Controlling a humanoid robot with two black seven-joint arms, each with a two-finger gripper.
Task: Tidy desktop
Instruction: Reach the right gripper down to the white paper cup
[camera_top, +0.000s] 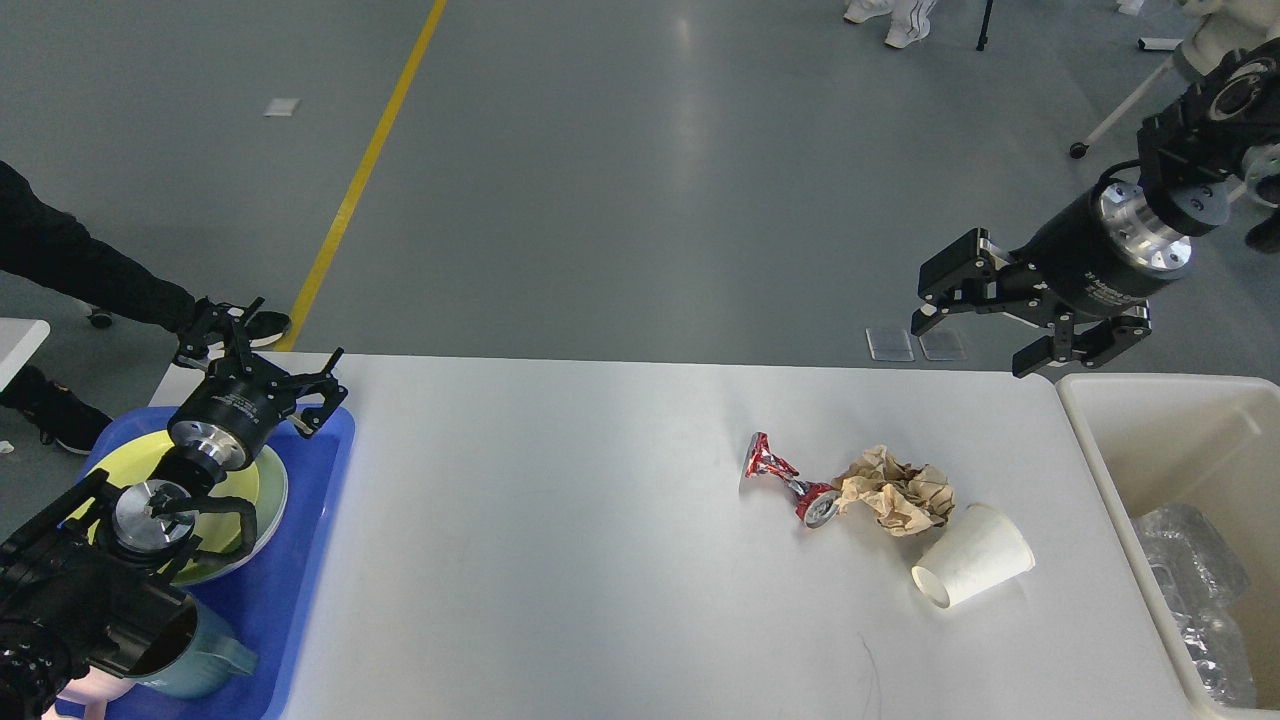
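The desktop (560, 560) fills the near middle of the view, white and mostly bare. Three pieces of litter lie clustered right of centre: a crushed red can (785, 480), a crumpled brown paper (900, 490) touching it, and a white paper cup (975, 570) on its side just beside the paper.

At the left end, a blue tray (300, 600) already holds stacked plates (255, 495) and a teal mug (195, 655). At the right end, a cream bin (1110, 460) holds clear plastic (1195, 590).

So the tidying looks partly done; the three scraps remain.

The right gripper (975, 320) hangs empty, jaws apart, beyond the far right edge. The left gripper (260, 345) sits spread and empty over the tray's far end.
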